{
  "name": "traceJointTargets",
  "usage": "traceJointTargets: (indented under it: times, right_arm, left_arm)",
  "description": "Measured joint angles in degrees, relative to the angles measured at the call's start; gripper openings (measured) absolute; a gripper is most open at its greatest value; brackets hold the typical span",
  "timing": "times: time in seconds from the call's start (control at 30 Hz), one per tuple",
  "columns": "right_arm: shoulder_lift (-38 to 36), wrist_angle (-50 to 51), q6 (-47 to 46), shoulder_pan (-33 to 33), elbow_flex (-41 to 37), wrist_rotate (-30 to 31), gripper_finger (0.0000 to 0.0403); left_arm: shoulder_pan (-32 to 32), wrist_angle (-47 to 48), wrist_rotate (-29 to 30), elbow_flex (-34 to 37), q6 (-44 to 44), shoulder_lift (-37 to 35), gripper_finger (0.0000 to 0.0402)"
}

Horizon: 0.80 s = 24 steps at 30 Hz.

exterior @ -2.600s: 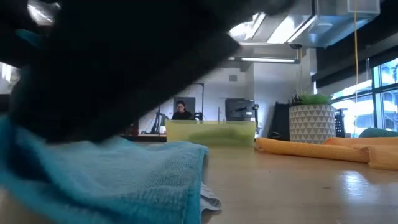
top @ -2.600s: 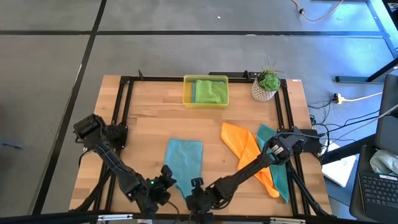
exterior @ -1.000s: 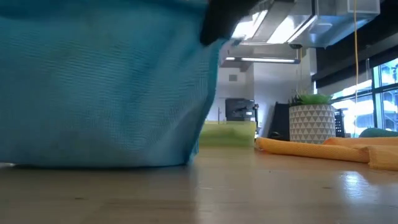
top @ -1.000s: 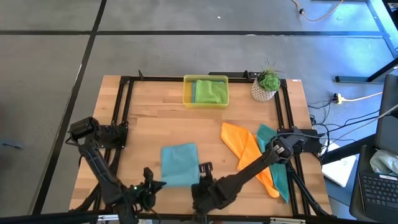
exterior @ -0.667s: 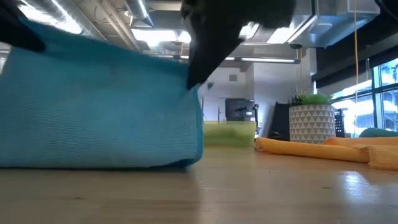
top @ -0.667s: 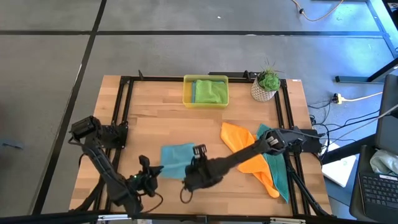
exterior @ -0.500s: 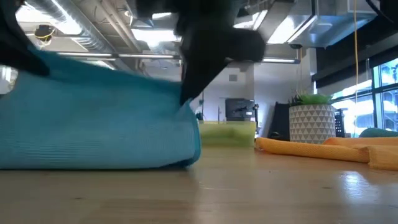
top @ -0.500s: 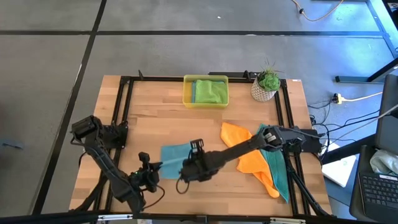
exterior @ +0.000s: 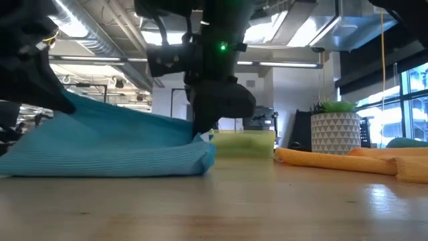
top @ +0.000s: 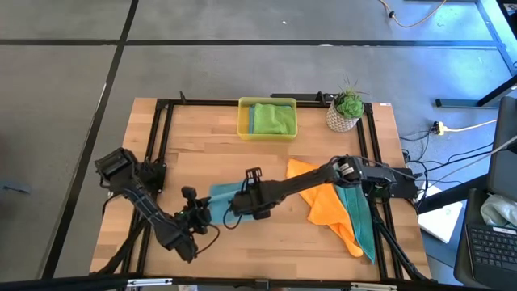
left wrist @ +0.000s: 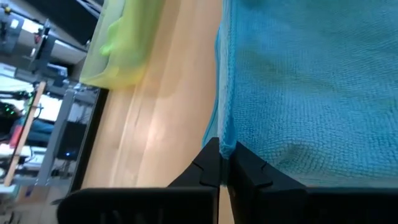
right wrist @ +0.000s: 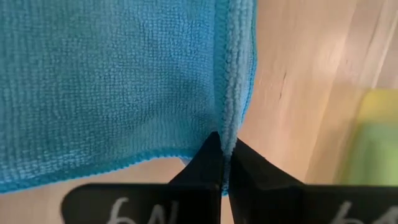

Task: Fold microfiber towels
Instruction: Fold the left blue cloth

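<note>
1. teal towel point(top: 224, 199) on the tabletop point(top: 202, 153), stretched between the two pincers, a doubled fold of cloth lying low on the wood with its pinched side raised off it.
2. left pincer point(left wrist: 224, 167) clenched on one hem of the towel; in the high view at the cloth's left end point(top: 199, 215), well above the wood.
3. right pincer point(right wrist: 222, 148) clenched on the opposite hem corner; in the high view at the cloth's right end point(top: 242, 202), arm reaching in low from the right.
4. soft, light, limp; upper edge drawn straight between the grips in the low view point(exterior: 114, 144), but likely to droop or bunch wherever unsupported.
5. napped surface, probably grippy rather than slick; best taken at the stitched hem or corners, as now, pinching through both layers so that neither slips loose.
6. nothing fragile in the cloth itself; main risk probably an uneven fold if one pincer leads the other.
7. open wood ahead of both pincers, toward the far edge, before the yellow tray point(top: 267, 131) with folded cloths already inside.
8. orange towel point(top: 321, 200) and another teal towel point(top: 359, 212) heaped just beyond the right pincer's arm, close enough to snag on a sideways sweep.
9. potted plant point(top: 346, 109) far off by the tray, well apart from the pincers.
10. black frame rails point(top: 159, 137) bordering the tabletop, near the left arm's base; little room outward on that side.
</note>
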State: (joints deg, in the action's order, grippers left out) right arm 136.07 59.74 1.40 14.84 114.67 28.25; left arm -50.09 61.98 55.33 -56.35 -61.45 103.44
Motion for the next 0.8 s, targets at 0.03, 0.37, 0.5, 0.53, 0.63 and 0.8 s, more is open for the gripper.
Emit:
traceJointTargets:
  times: [0.03,0.37,0.5,0.53,0.63,0.8]
  right_arm:
    - [0.0,0.0,0.4,-0.3,0.0,-0.2,0.0008]
    - [0.0,-0.2,-0.8,-3.2,0.0,-2.5,0.0033]
    - [0.1,-0.2,-2.8,-4.2,0.0,-2.7,0.0034]
    - [0.1,-0.2,-3.5,-4.3,0.0,-3.2,0.0034]
    - [0.1,-1.2,-5.1,-5.0,-1.0,-5.0,0.0034]
    - [0.2,-2.8,-7.0,-6.1,-5.2,-5.5,0.0035]
  left_arm:
    - [0.5,-0.2,0.0,0.3,0.0,0.0,0.001]
    - [4.2,-0.7,-0.3,0.7,0.0,0.0,0.001]
    - [5.5,-0.7,-0.3,0.7,0.0,0.0,0.001]
    - [5.7,-0.7,-0.3,0.7,0.0,0.0,0.001]
    - [6.3,-0.3,-0.4,0.7,-0.1,0.0,0.0017]
    - [6.3,4.2,-0.1,0.7,-3.1,0.0,0.0042]
